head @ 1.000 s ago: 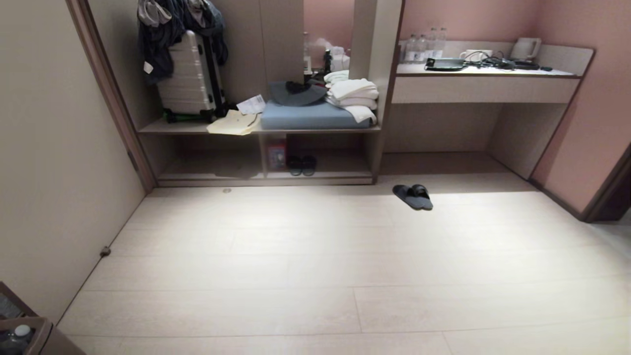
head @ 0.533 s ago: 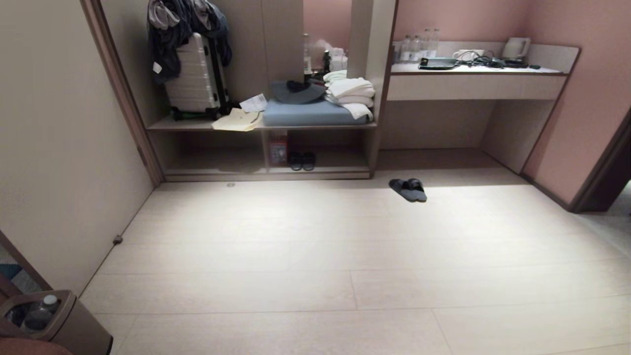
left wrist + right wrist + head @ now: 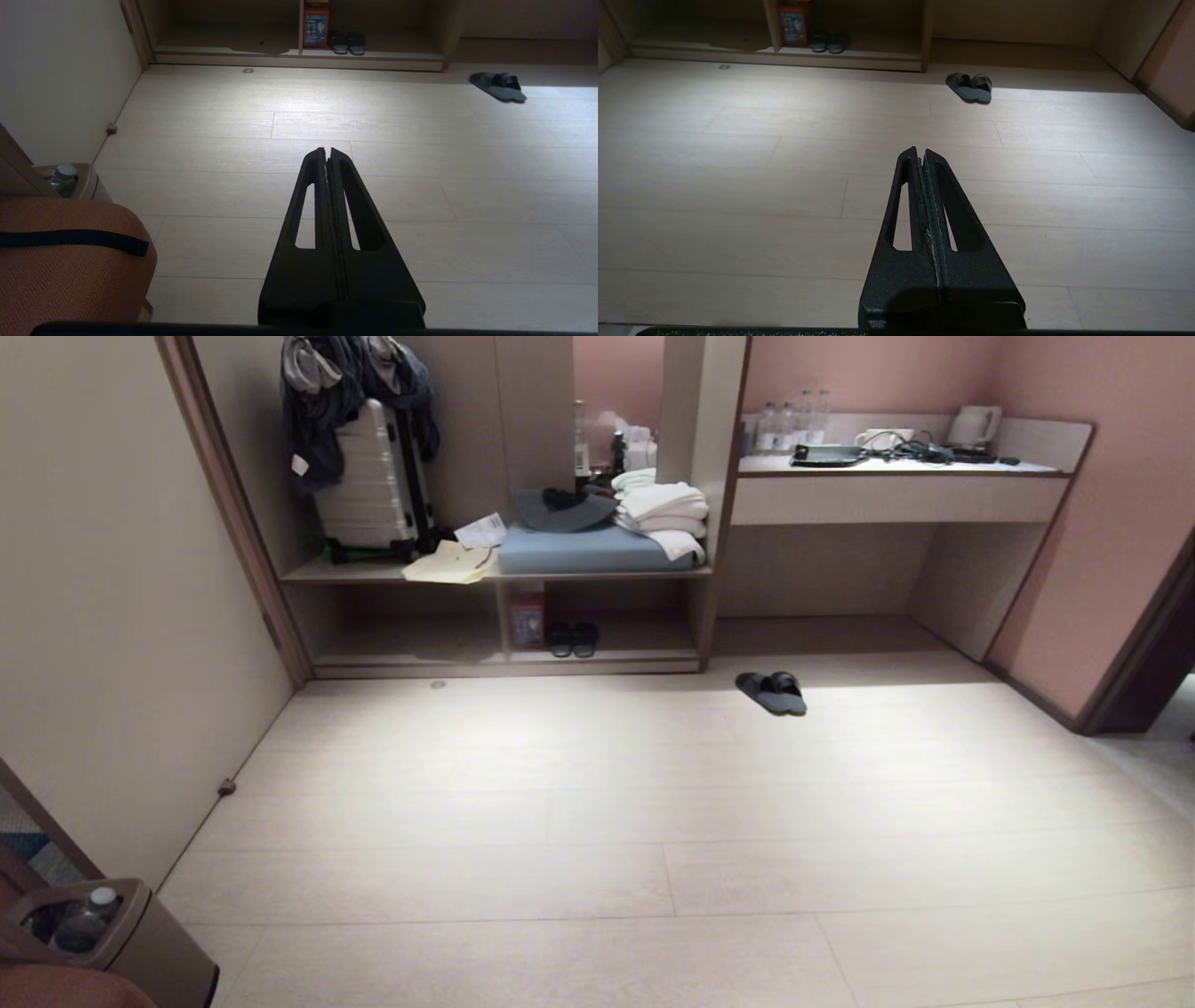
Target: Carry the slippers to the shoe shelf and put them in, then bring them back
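Two claws are pressed tight shut and hold nothing. From left to right: the left claw (image 3: 327,151) hangs over bare floor (image 3: 597,821), and the slippers (image 3: 498,86) lie far ahead of it and off to its right. The right claw (image 3: 920,151) hangs over the floor too, and the slippers (image 3: 969,87) are far ahead of it, only a little to its right. Neither claw shows in the head view.

The slippers (image 3: 772,692) sit side by side on the floor, touching each other, just in front of the right end of the shoe shelf (image 3: 509,658). Nothing of theirs is inside it yet. A black pair of sandals (image 3: 572,638) already stands in the shelf, next to a red box (image 3: 527,621) by the upright board.

I think the slippers are light, soft and bendy, not slippery and not easy to break. A pinch at the toe would let a slipper flop down. The wide band across the top looks like the best place to grab, or both bands squeezed together so the pair comes up as one. The claw must open first and get much closer.
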